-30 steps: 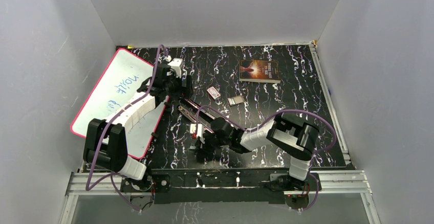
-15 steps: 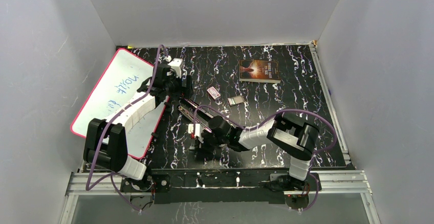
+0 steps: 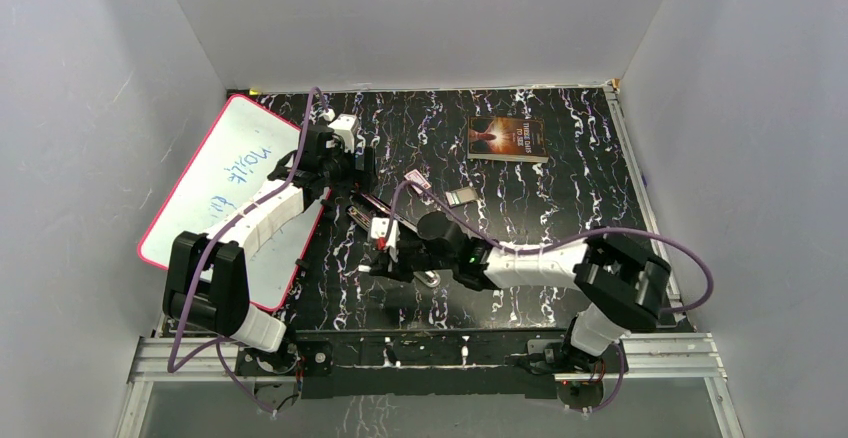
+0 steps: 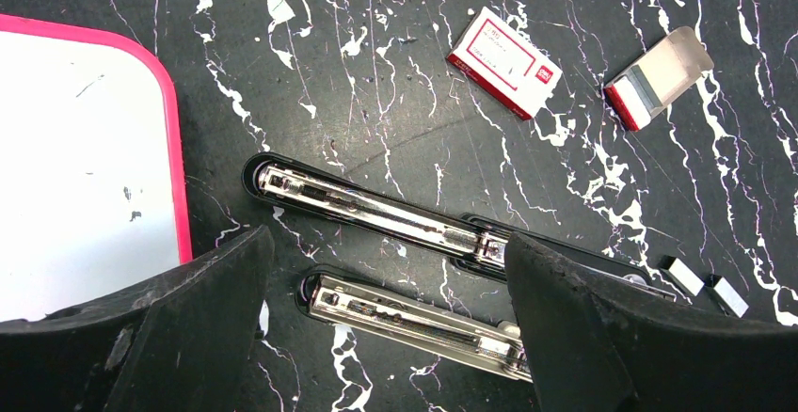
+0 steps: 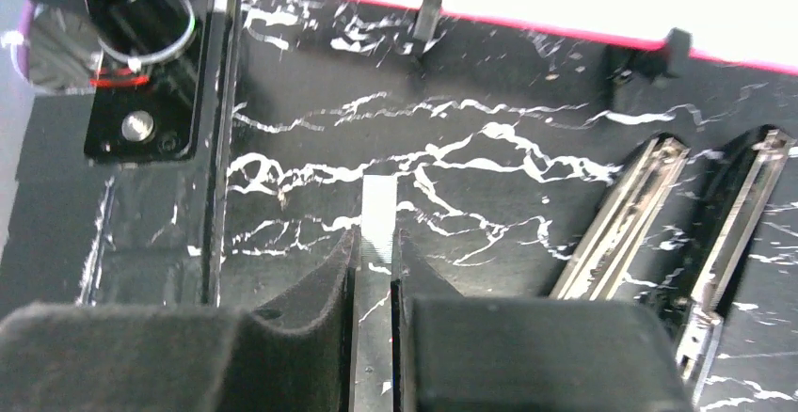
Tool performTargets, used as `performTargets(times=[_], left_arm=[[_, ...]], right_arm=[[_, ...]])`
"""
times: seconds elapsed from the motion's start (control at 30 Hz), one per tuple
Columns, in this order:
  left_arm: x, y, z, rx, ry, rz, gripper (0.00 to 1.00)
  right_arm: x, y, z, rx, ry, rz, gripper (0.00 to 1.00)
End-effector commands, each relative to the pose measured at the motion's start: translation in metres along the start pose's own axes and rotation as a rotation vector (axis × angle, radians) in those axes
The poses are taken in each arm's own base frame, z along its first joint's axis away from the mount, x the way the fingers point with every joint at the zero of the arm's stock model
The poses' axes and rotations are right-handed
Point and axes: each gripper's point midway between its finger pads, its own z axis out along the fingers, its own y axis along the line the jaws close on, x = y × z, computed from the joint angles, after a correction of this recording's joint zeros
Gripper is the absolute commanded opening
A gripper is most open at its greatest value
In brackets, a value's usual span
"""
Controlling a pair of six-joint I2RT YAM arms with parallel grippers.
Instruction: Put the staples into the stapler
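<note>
Two staplers lie swung open flat on the black marble table, their chrome rails side by side; they also show in the right wrist view and the top view. My left gripper is open and empty, its fingers well above the table, by the staplers' far end. My right gripper is shut on a thin silvery strip of staples that sticks out past its tips, left of the rails and above the table. Two loose staple strips lie near one stapler's hinge end.
A closed red-and-white staple box and an open one lie beyond the staplers. A pink-framed whiteboard lies at the left, a book at the back. The left arm's base is close by.
My right arm has risen, and its gripper has lifted the staple strip off the table. The left arm has not moved.
</note>
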Motion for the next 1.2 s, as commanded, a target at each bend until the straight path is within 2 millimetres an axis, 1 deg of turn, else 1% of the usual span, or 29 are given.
performTargets(times=[0.0,0.07,0.1,0.27,0.4,0.5,0.53,0.63,0.93,1.07,1.17], left_arm=[[-0.006,0.001,-0.004,-0.004,-0.011,0.004,0.92],[-0.006,0.0,-0.004,0.002,-0.01,0.001,0.92],[-0.006,-0.001,-0.003,0.005,-0.009,-0.001,0.92],[-0.004,-0.001,-0.002,0.01,-0.002,-0.004,0.92],[-0.003,-0.001,0.0,0.008,0.005,-0.005,0.92],[-0.001,0.0,0.002,0.007,0.017,-0.004,0.92],[0.0,0.0,0.002,0.006,0.021,-0.005,0.92],[0.001,0.001,0.003,0.002,0.028,-0.004,0.92],[0.002,0.003,0.003,-0.008,0.034,-0.004,0.92],[0.002,0.003,0.003,-0.009,0.034,-0.004,0.92],[0.003,0.003,0.004,-0.008,0.036,-0.006,0.92]], right_arm=[[-0.038,-0.014,-0.015,0.105,-0.098,0.018,0.0],[-0.035,-0.026,-0.027,0.194,-0.085,0.026,0.0],[-0.03,-0.029,-0.031,0.221,-0.071,0.03,0.0],[-0.017,-0.064,-0.06,0.45,-0.018,0.082,0.0],[-0.017,-0.075,-0.076,0.503,-0.019,0.089,0.0],[-0.011,-0.09,-0.087,0.595,0.028,0.181,0.0],[-0.002,-0.091,-0.09,0.615,0.076,0.211,0.0],[0.003,-0.094,-0.093,0.641,0.132,0.252,0.0],[0.005,-0.09,-0.088,0.533,0.121,0.299,0.0],[0.003,-0.094,-0.092,0.536,0.102,0.311,0.0],[0.002,-0.098,-0.096,0.571,0.105,0.329,0.0]])
